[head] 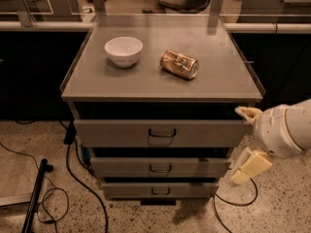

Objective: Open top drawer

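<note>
The top drawer (116,132) is the widest grey front of three, just under the cabinet top, with a small dark wire handle (162,132) at its centre. A dark gap shows above its front. My gripper (247,141) is at the right of the cabinet, level with the top drawer's right end. It is open and empty: one pale fingertip (247,113) lies by the drawer's upper right corner, the other (251,167) hangs lower, beside the middle drawer (121,167).
A white bowl (123,50) and a tipped gold can (179,64) lie on the cabinet top (218,76). The bottom drawer (126,190) sits below. Cables (77,178) and a dark pole (35,198) lie on the speckled floor at the left.
</note>
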`<state>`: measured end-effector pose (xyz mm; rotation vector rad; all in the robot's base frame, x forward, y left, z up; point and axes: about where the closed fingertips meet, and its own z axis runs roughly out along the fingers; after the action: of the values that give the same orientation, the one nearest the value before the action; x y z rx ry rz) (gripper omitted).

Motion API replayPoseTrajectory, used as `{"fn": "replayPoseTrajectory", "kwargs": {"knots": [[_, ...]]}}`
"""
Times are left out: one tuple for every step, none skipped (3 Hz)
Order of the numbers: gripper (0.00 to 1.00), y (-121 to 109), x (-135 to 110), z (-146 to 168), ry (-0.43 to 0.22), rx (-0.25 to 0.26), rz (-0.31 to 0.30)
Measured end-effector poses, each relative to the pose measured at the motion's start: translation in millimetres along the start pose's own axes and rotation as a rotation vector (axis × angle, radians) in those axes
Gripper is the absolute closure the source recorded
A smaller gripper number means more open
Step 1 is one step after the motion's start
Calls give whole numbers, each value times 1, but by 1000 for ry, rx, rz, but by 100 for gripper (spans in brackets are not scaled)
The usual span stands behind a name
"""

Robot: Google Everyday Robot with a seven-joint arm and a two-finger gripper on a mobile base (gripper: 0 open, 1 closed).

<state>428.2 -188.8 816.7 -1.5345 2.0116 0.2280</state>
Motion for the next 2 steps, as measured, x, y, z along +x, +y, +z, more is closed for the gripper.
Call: {"fn": "replayPoseTrajectory", "kwargs": {"knots": [[0,4,9,29,1,-19,13],[0,-1,8,59,-42,-32,4]]}}
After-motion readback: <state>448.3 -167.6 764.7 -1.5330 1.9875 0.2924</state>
